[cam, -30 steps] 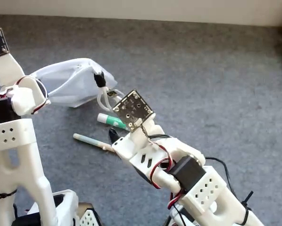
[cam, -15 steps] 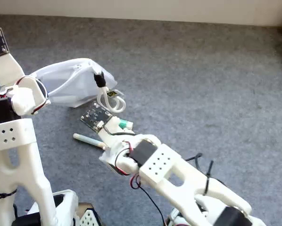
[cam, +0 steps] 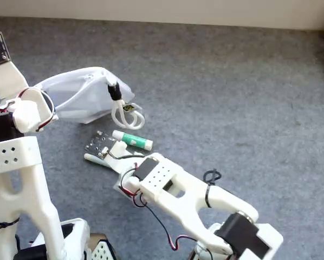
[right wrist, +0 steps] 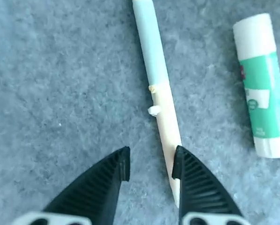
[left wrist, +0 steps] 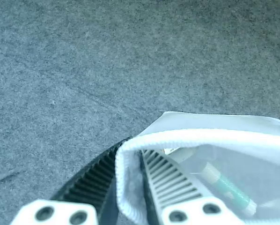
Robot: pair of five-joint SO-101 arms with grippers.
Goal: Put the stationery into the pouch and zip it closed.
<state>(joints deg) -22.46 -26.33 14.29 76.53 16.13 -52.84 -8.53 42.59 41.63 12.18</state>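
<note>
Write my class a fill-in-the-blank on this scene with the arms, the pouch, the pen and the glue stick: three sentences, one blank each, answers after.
1. The left arm's jaws are clamped on the rim of the ____.
2. The right arm's jaws are not shut but ____, low over one end of the pen.
3. The glue stick lying beside the pen has a white cap and a ____ label.

Missing words: pouch; open; green.

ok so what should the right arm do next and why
Probably nudge the right gripper sideways toward the glue stick before closing: it is open over the carpet, but the pen lies beside one finger, not centred between the two.
</note>
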